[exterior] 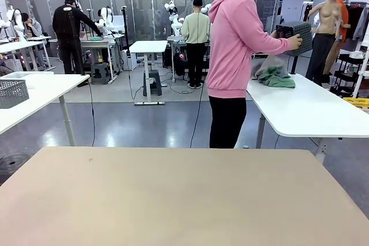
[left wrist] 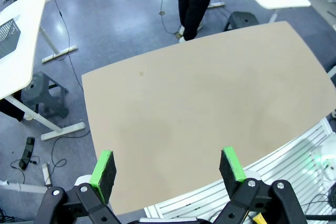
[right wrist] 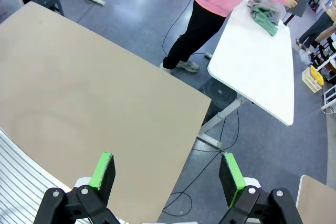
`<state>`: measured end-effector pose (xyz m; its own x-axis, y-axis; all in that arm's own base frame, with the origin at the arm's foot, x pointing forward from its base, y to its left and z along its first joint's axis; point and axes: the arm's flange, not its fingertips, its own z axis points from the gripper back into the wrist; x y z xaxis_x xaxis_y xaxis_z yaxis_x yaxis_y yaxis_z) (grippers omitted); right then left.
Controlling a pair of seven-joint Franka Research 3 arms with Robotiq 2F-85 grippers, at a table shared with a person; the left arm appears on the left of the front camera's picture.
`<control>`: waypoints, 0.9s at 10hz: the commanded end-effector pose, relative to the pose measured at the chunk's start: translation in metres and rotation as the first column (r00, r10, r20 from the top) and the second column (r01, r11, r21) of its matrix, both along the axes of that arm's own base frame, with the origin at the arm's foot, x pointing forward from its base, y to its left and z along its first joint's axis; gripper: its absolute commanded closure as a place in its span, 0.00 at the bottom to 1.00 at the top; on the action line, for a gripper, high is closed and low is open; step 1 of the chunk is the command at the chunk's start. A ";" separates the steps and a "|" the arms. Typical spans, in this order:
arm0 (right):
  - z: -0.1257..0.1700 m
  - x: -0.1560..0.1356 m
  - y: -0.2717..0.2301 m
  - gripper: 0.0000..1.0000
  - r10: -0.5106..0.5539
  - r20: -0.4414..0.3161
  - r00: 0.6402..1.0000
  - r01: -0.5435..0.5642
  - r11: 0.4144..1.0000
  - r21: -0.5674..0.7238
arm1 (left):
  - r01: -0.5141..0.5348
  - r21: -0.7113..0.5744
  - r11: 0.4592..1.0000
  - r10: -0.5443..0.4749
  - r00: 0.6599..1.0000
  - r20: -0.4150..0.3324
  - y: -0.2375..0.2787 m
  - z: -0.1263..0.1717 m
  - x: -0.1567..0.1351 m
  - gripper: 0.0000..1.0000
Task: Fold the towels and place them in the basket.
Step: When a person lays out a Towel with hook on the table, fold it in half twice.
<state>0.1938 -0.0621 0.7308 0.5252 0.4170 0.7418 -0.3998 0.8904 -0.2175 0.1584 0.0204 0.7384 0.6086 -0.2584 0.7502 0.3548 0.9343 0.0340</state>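
Beige table (exterior: 173,200) under spread, empty left gripper (left wrist: 168,169) and right gripper (right wrist: 167,174); basket (exterior: 297,27) in person's hand (exterior: 295,42) and towels (exterior: 260,66) lie past its right side, nearer the right arm.

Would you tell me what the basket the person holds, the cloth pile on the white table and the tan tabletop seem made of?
Basket: dark grey plastic, probably; a fine grid pattern shows. Cloth pile: soft fabric, green and grey, crumpled in folds; weave unclear. Tabletop: smooth matte tan laminate or wood composite, likely.
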 end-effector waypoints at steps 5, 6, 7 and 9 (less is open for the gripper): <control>0.000 0.001 -0.001 0.00 -0.005 -0.002 1.000 0.005 1.000 0.002 | 0.001 0.006 1.000 -0.001 1.000 -0.002 -0.002 0.005 0.002 0.00; 0.000 0.001 -0.001 0.00 -0.005 -0.002 1.000 0.005 1.000 0.002 | 0.001 0.006 1.000 -0.001 1.000 -0.002 -0.002 0.005 0.002 0.00; 0.000 0.001 -0.001 0.00 -0.005 -0.002 1.000 0.005 1.000 0.002 | 0.001 0.006 1.000 -0.001 1.000 -0.002 -0.002 0.005 0.002 0.00; 0.000 0.001 -0.001 0.00 -0.005 -0.002 1.000 0.005 1.000 0.002 | 0.001 0.006 1.000 -0.001 1.000 -0.002 -0.002 0.005 0.002 0.00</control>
<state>0.1938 -0.0621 0.7308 0.5252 0.4170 0.7418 -0.3998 0.8904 -0.2175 0.1584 0.0204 0.7384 0.6086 -0.2584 0.7502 0.3548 0.9343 0.0340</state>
